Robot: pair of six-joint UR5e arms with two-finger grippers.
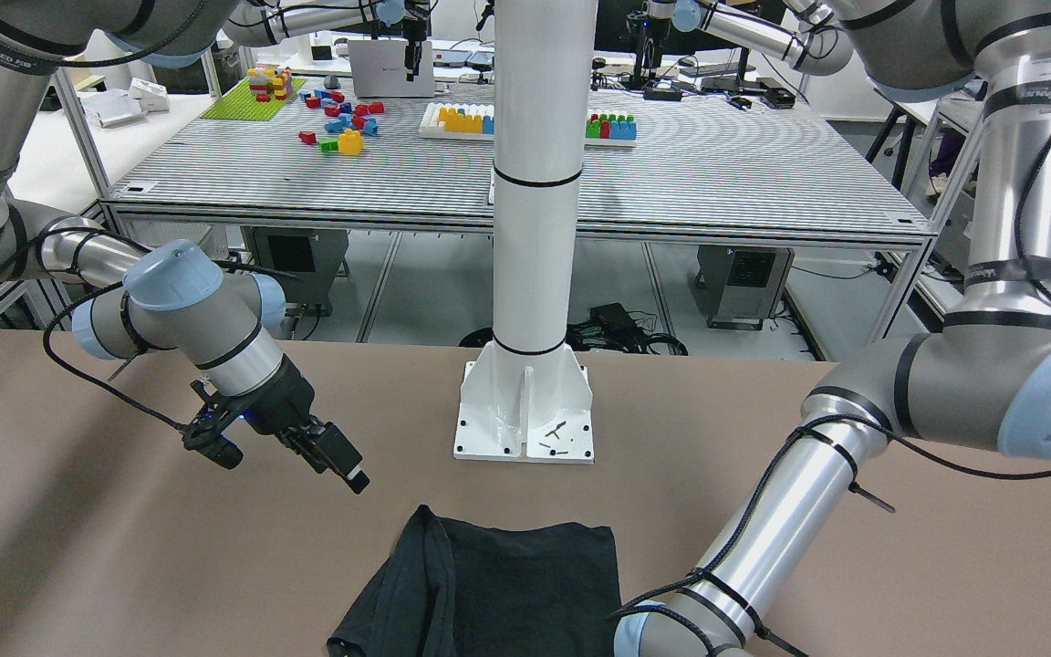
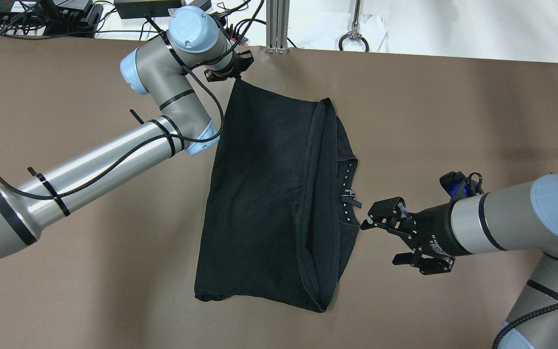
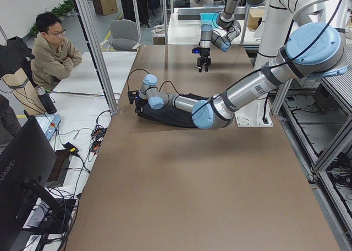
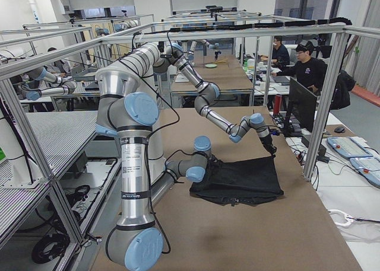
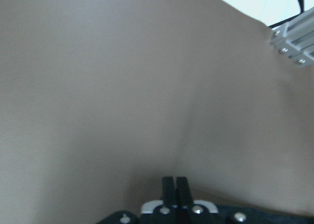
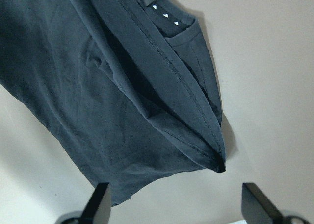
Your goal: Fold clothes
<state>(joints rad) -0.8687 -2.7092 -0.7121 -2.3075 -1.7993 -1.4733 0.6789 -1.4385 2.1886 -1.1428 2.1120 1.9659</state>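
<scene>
Front-facing view: plain charcoal-black soft knit garment (image 1: 525,584) lies on the brown matte table (image 1: 124,566), in front of the white metal pillar base (image 1: 525,415), with one side doubled over. Right gripper (image 1: 340,469) hangs over the table near it, clear of the cloth.

Overhead: left gripper (image 2: 234,73) is pinched on the garment's corner farthest from the robot, near the table edge. Right gripper sits just beside the neckline side, jaws spread wide, holding nothing.

Left side view: left gripper is at that cloth corner. A seated person (image 3: 52,50) is off the table.

Right side view: the held corner looks raised slightly off the table.

Left wrist: fingers (image 5: 169,185) are pressed together, with dark cloth at the frame's bottom edge.

Right wrist: fingers (image 6: 100,207) are far apart, garment ahead of them.

Judgement: mid-fold, one flap already over. The next move probably calls for the right gripper to close on a near edge or corner, so both arms can carry the cloth across evenly.
</scene>
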